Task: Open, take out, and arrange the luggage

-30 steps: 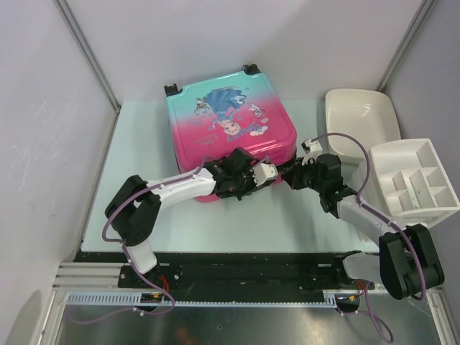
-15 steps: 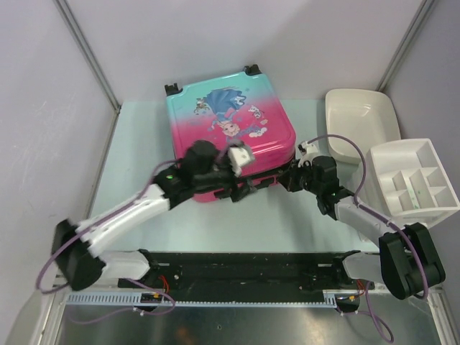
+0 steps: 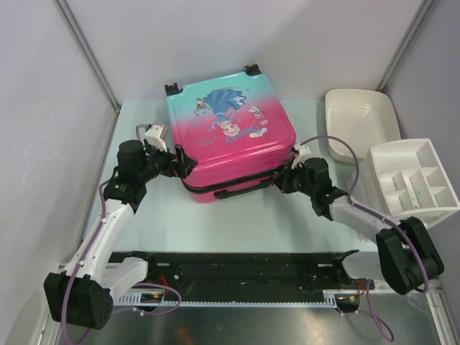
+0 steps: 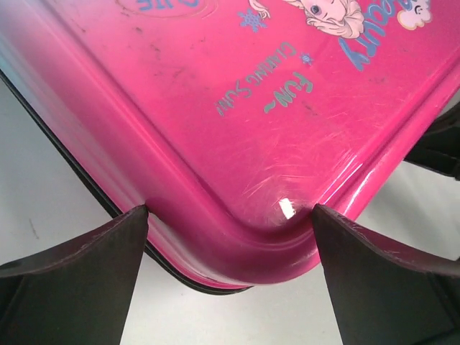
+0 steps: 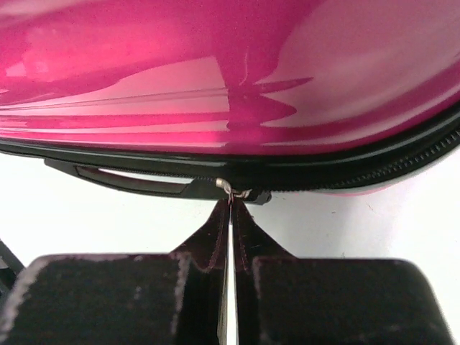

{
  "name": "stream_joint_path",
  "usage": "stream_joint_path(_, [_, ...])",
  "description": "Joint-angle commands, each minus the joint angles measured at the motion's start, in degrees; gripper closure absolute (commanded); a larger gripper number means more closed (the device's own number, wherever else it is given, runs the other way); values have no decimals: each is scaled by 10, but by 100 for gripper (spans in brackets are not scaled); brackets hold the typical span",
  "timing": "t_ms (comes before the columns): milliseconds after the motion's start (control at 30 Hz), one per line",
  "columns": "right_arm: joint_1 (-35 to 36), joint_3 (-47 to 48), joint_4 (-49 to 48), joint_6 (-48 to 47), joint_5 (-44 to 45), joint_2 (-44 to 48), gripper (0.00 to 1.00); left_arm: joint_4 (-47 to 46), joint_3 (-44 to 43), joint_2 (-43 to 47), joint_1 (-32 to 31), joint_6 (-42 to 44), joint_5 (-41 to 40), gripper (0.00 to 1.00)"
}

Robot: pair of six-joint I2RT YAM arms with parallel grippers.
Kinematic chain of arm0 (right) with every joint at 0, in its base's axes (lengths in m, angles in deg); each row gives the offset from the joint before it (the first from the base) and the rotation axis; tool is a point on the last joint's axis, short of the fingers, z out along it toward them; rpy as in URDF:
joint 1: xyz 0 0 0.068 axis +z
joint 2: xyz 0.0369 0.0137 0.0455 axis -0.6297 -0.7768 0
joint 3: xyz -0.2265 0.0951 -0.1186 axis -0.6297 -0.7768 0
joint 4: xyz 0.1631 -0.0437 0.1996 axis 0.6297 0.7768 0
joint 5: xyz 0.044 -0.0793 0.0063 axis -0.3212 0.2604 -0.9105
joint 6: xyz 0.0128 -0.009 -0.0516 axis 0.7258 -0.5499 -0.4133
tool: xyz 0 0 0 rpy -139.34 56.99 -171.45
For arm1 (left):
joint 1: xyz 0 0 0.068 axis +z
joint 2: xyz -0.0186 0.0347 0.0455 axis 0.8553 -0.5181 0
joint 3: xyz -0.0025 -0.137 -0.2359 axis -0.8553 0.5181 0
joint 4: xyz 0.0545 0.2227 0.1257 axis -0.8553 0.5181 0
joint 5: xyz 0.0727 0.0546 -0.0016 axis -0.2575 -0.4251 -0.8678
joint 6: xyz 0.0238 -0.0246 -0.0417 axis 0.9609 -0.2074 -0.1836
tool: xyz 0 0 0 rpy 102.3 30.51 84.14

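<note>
Unzipping looks the step in hand: the luggage [image 3: 230, 133] lies shut on the table [image 3: 151, 215], right gripper [image 3: 282, 182] pinching its zipper pull [image 5: 230, 205], left gripper [image 3: 181, 164] spread astride the near-left corner; next, I'd judge, drag the pull along the seam.

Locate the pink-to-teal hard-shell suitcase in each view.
Top external: pink-to-teal hard-shell suitcase at the table's centre back.
Left wrist: its pink corner fills the frame.
Right wrist: its pink side spans the top, zipper pull below.
Shared landmark: black zipper trim.
</note>
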Motion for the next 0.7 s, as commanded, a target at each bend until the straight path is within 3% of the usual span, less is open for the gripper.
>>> stream_joint_path(0, [-10,50,-53,-17,26,-43,100,-3,26,-11,7,-75,86,0])
stream_joint_path(133, [-43,86,-62,-17,21,-88,100,-55,44,-38,-31,-79,127,5])
stream_joint_path(367, [-67,91,-5,-49,-29,-57,100,-134,37,-121,-138,-115,127,10])
stream_joint_path(467, [-37,79,19,-43,-26,-36,100,-202,34,-141,-173,-159,119,11])
stream_joint_path(567, [13,75,29,18,-17,-8,100,-221,22,-170,-196,-180,108,13])
stream_joint_path(667, [49,72,26,21,-4,2,100,-234,21,-185,-204,-200,110,13])
